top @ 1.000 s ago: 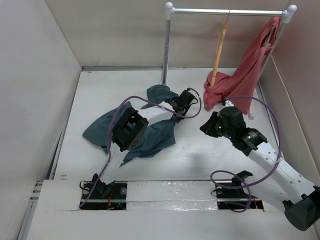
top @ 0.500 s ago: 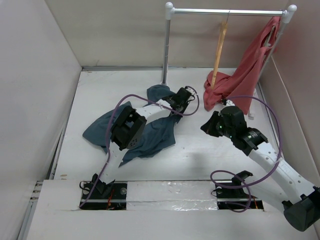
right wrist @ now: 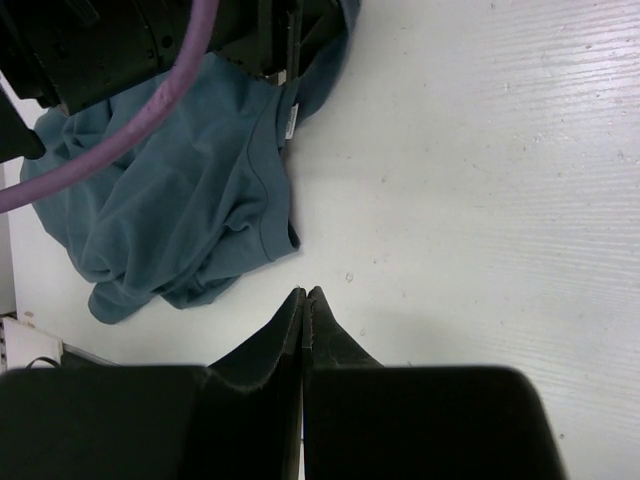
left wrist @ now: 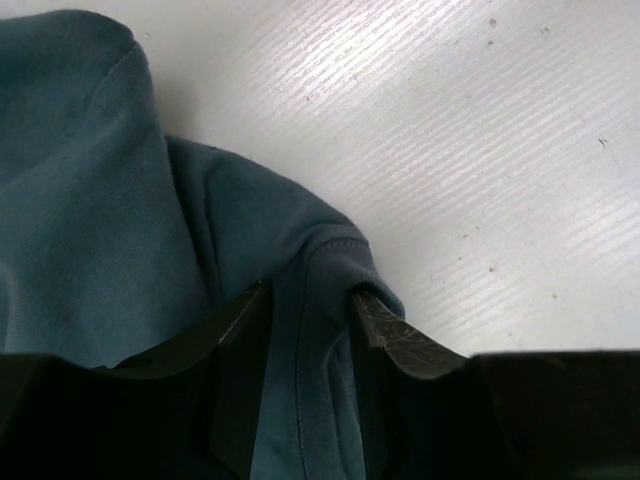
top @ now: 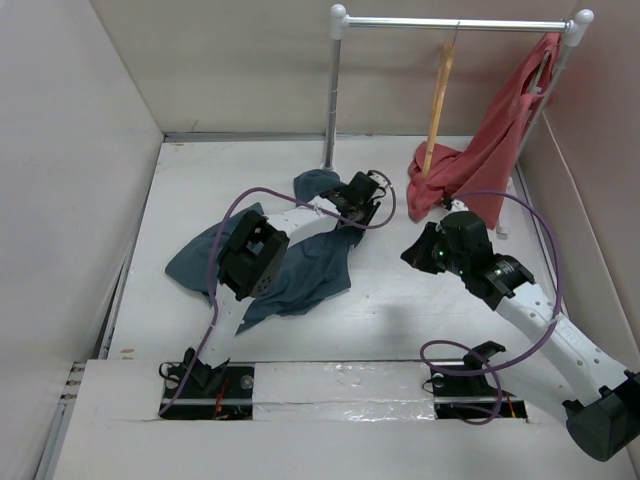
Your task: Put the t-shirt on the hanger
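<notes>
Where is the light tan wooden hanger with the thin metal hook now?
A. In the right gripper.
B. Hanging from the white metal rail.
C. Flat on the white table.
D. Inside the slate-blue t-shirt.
B: the light tan wooden hanger hangs by its hook from the white metal rail, beside the coral-red garment.

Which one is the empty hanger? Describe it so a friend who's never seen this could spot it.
Find the white rail standing at the back of the table. Two things hang from it: a coral-red garment at its right end, and left of that the hanger, a bare strip of light tan wood.
</notes>
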Robot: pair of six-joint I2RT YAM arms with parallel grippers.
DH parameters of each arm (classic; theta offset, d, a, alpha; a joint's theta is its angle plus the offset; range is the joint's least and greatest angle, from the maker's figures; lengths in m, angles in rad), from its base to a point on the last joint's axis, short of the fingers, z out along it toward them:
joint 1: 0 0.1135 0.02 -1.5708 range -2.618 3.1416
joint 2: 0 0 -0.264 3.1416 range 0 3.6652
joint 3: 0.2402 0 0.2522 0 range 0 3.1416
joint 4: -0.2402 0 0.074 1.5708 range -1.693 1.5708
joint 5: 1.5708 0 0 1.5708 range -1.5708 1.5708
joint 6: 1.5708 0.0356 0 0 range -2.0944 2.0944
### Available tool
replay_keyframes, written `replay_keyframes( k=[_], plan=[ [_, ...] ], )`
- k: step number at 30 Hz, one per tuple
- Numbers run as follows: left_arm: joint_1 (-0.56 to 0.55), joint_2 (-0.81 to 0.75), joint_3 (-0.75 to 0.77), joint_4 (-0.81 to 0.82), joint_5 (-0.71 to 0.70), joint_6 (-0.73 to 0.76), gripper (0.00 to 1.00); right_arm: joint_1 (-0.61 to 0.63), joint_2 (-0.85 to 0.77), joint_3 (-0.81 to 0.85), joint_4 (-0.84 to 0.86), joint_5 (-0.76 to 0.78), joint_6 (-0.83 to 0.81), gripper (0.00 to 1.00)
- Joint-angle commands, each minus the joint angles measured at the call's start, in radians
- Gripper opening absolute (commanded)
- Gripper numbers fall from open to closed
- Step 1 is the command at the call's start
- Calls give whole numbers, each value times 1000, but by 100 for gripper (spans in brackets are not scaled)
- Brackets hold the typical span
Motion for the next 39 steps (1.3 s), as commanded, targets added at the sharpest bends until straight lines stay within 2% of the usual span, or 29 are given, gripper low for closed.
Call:
replay_keyframes(
  k=[1,10,13,15,17,23,26,27,29,32,33,34,37,39],
  plan=[
    [16,-111,-27,-8,41,-1,32,-8,0,24,28,-17,-19,0],
    [26,-134,-63,-2,65,-10,16,-8,4,22,31,-23,-22,0],
    [26,-128,-69,-5,68,-4,16,-8,2,22,31,-25,-23,0],
    [26,-122,-66,-10,76,4,21,-8,-1,21,33,-23,-23,0],
    [26,-114,-60,-22,90,12,23,-8,-1,21,33,-22,-22,0],
    [26,-100,-69,-17,78,16,21,-8,-4,17,37,-22,-19,0],
    [26,-96,-55,-8,62,13,13,-8,-1,13,50,-28,-20,0],
    [26,-94,-51,-8,61,12,6,-8,2,8,54,-30,-22,0],
    [26,-90,-29,-14,44,5,0,-8,13,4,66,-31,-25,0],
    [26,-108,-29,-8,24,-5,0,-8,42,-22,118,-34,-20,16],
    [26,-117,-32,-3,22,-5,0,-8,54,-36,147,-43,-20,28],
    [26,-132,-34,-5,22,-11,0,-8,88,-65,204,-69,-11,32],
    [35,-163,-46,-5,19,-19,0,-8,160,-104,321,-114,10,39],
    [35,-179,-61,-10,18,-28,0,-8,247,-140,390,-121,40,39]
  ],
)
